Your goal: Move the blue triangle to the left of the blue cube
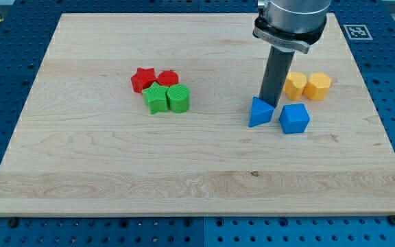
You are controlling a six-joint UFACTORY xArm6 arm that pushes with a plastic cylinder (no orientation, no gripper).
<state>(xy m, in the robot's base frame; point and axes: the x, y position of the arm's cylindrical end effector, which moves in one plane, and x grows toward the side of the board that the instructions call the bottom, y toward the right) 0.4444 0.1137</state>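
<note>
board (115,158): pale wood, fine grain
triangle (260,112), cube (294,118): blue
two blocks (155,79): red
two blocks (166,98): green
two blocks (307,86): yellow-orange
rod (274,75): dark grey

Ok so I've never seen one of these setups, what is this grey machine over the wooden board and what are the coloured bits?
There is one picture, from a single camera looking down at a slant on a wooden board. The grey machine is a robot arm. It has no claw, only a dark rod, and holds nothing; it just pushes. My tip sits at the top edge of the blue triangle, with the blue cube just to the view's right. Behind them lie two yellow blocks. Toward the view's left, a red star, another red block and two green blocks are clustered.
</note>
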